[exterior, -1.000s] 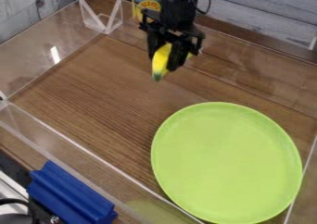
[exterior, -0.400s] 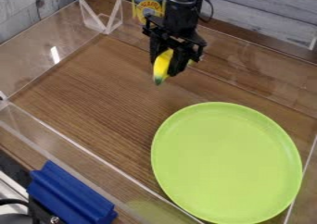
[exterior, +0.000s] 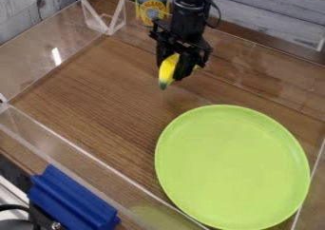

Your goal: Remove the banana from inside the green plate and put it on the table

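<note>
Gripped in the closed claw (exterior: 176,59), the yellow banana (exterior: 166,70) hangs at upper centre of the frame, off the green plate (exterior: 233,167) at lower right; released above the wooden tabletop (exterior: 89,99), it could bounce or roll, being curved

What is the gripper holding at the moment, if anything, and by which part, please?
The gripper holds the banana by its upper part; the lower end hangs free.
</note>
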`<move>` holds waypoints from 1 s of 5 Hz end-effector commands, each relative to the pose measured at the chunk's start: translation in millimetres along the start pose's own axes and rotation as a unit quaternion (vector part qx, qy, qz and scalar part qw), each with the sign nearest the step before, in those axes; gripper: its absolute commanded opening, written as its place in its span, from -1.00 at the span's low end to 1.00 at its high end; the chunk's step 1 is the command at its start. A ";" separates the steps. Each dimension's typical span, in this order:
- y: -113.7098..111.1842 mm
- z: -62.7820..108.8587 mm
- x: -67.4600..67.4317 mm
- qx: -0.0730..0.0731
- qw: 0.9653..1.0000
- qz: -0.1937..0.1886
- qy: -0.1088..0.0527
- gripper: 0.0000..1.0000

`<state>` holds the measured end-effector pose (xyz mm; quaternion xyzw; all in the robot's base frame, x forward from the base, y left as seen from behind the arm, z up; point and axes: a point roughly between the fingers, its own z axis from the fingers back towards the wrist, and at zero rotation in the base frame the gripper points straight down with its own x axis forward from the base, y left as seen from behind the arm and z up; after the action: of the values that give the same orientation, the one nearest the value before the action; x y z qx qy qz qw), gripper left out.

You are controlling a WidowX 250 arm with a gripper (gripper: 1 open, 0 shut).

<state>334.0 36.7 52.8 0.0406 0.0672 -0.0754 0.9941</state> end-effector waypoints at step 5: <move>18.8 17.9 9.0 0.008 0.999 -0.005 -0.035 1.00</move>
<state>338.6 48.5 49.1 0.0381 0.0672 -0.0816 0.9937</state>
